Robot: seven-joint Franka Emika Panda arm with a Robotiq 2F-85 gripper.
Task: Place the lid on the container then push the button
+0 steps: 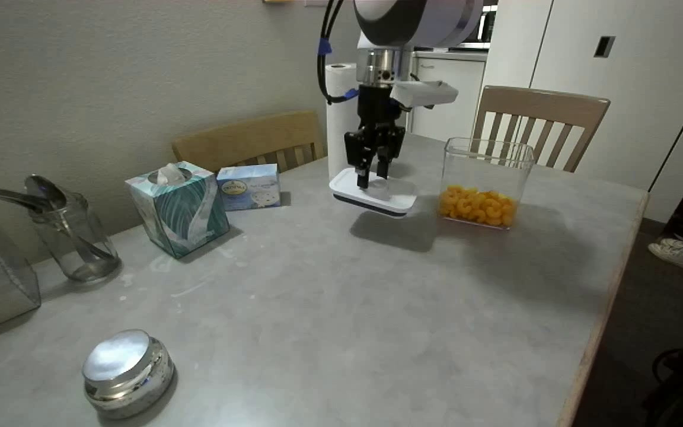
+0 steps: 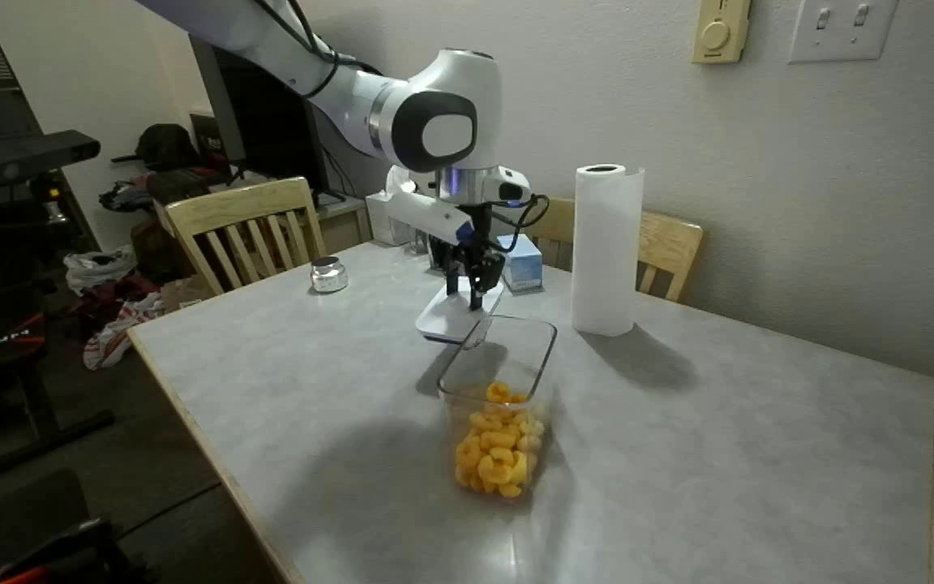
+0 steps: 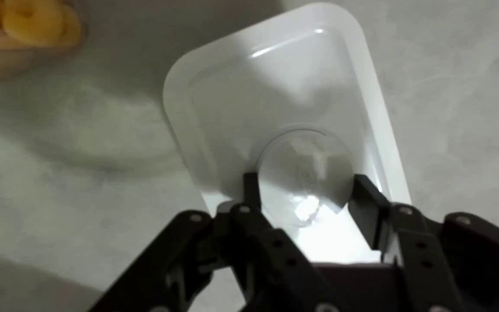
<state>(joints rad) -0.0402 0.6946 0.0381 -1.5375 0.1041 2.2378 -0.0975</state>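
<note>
One claw (image 1: 373, 178), upper centre in an exterior view, grips the hovering lid (image 1: 399, 199) by its button (image 3: 306, 173), left of the container (image 1: 485, 169).

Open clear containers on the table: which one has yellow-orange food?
The squarish tub near the gripper and the white lid it holds; the glass jar, farther off, contains cutlery.

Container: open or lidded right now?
Open. The clear container is uncovered on top in both exterior views; the white lid hangs in the gripper, beside the container and above the table.
</note>
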